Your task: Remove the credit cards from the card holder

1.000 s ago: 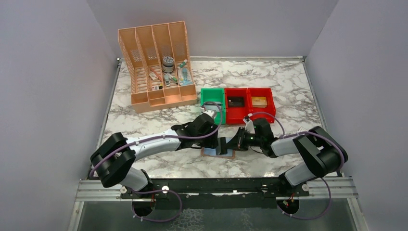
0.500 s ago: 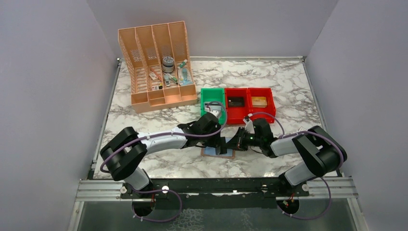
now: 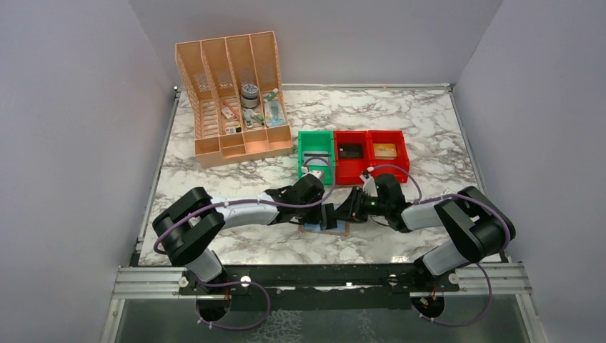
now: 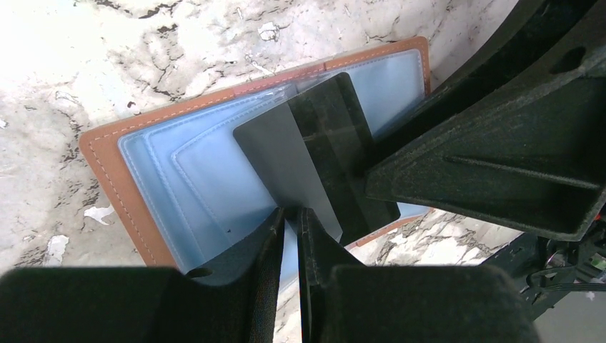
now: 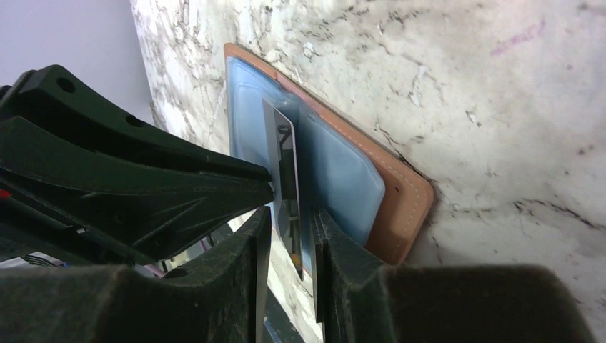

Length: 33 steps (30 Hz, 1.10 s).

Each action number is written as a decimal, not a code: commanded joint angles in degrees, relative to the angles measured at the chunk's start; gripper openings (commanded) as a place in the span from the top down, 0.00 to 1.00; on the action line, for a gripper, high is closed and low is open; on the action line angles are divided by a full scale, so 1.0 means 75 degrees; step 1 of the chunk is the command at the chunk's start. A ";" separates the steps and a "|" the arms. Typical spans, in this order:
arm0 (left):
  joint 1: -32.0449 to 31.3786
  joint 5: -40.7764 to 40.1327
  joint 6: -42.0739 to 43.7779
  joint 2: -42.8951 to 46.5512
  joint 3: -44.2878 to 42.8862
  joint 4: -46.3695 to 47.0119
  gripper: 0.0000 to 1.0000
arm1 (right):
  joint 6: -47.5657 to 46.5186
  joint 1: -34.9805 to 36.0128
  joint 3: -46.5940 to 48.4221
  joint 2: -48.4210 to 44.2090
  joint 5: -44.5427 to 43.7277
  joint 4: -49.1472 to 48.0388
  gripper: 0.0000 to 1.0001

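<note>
The card holder [image 3: 323, 228] lies open on the marble, brown rim up [image 4: 107, 179], light blue pockets showing [image 5: 336, 171]. One dark credit card [image 4: 314, 143] stands on edge above it [image 5: 286, 161], clear of the pockets. My left gripper [image 3: 330, 214] comes in from the left, its jaws [image 4: 291, 214] pinched on the card's near corner. My right gripper [image 3: 345, 212] faces it from the right. Its fingers [image 5: 289, 243] straddle the card's other end with a gap on each side. Any other cards are hidden.
A green bin [image 3: 316, 153] and two red bins [image 3: 350, 166] [image 3: 386, 163] stand just behind the grippers, the red ones holding a dark item and a tan item. A peach file organizer [image 3: 232, 100] with small items sits at the back left.
My left gripper has come down to the card and narrowed its jaws onto it. The right gripper's jaws have parted from the card. The holder has stayed put.
</note>
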<state>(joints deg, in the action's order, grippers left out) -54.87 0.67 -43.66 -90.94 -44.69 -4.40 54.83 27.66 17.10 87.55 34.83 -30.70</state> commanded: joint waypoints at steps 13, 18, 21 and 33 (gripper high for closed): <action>-0.0043 -0.0247 0.0136 0.0082 0.0171 -0.0270 0.84 | -0.0477 0.0281 0.0351 -0.0200 -0.0642 0.0420 0.71; -0.0045 -0.0239 0.0166 0.0080 0.0117 -0.0286 0.84 | -0.0622 0.0308 0.0527 -0.0013 -0.0433 0.0457 0.72; -0.0043 -0.0235 0.0161 0.0078 0.0100 -0.0304 0.83 | -0.0482 0.0308 0.0521 0.0241 -0.0032 0.0073 0.75; -0.0043 -0.0394 0.0308 0.0162 -0.0044 -0.0440 0.84 | 0.0211 0.0308 -0.0033 0.0494 0.0393 -0.0983 0.99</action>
<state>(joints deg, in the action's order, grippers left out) -54.89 0.49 -42.87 -90.61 -44.47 -4.40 54.43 29.65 19.31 91.53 37.19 -34.85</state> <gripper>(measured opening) 0.161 0.034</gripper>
